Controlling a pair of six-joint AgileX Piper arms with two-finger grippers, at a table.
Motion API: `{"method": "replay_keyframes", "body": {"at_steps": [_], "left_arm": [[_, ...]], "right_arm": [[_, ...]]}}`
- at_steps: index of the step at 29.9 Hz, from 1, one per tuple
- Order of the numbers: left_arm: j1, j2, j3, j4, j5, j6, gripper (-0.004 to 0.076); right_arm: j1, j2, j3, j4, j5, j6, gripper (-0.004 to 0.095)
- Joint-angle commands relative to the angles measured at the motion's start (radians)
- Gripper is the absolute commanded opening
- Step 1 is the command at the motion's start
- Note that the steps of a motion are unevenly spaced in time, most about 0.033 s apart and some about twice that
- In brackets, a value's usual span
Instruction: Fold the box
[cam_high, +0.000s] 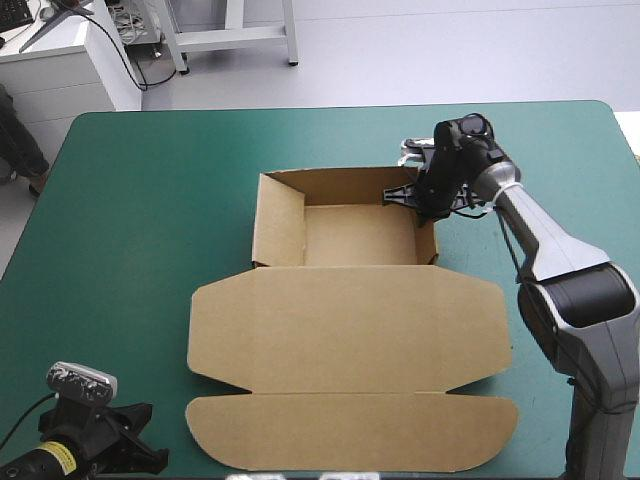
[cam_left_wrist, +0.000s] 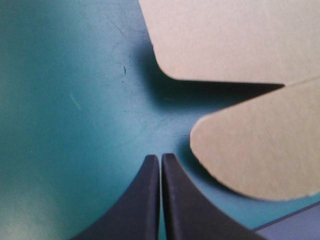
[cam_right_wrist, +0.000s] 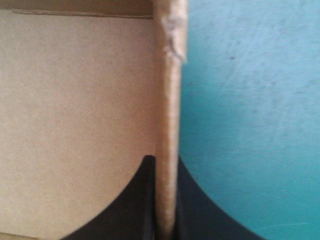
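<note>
Wall (cam_right_wrist: 169, 100) of the brown cardboard box (cam_high: 350, 330) is grasped by the right end effector (cam_right_wrist: 163, 160); left end effector (cam_left_wrist: 161, 156), clenched empty, has the box's rounded flap (cam_left_wrist: 260, 145) just ahead.

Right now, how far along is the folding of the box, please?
Done: the box has its tray walls raised. In hand: the right jaws are shut on the tray's right wall. To do: the lid lies flat with its front flap unfolded; the left jaws rest shut beside it.

Table (cam_high: 130, 230) w/ teal-green cover (cam_left_wrist: 75, 100), rounded far corners; cover had faint scratches & scuffs up close in wrist views.
</note>
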Motion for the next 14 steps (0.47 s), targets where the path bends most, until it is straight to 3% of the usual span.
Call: {"method": "replay_keyframes", "body": {"at_steps": [1,8,14], "left_arm": [[-0.003,-0.032,-0.021,-0.012,-0.048,-0.009,-0.0008],[-0.003,-0.048,-0.021,-0.011,-0.048,-0.009,-0.0008],[-0.003,-0.048,-0.021,-0.011,-0.048,-0.009,-0.0008]], "right_arm": [[-0.124,-0.118,-0.024,-0.041,0.019,-0.032,-0.0019],[-0.467,-0.195,-0.024,-0.03,0.019,-0.108,-0.0019],[-0.659,-0.195,-0.024,-0.03,0.019,-0.122,-0.0019]]}}
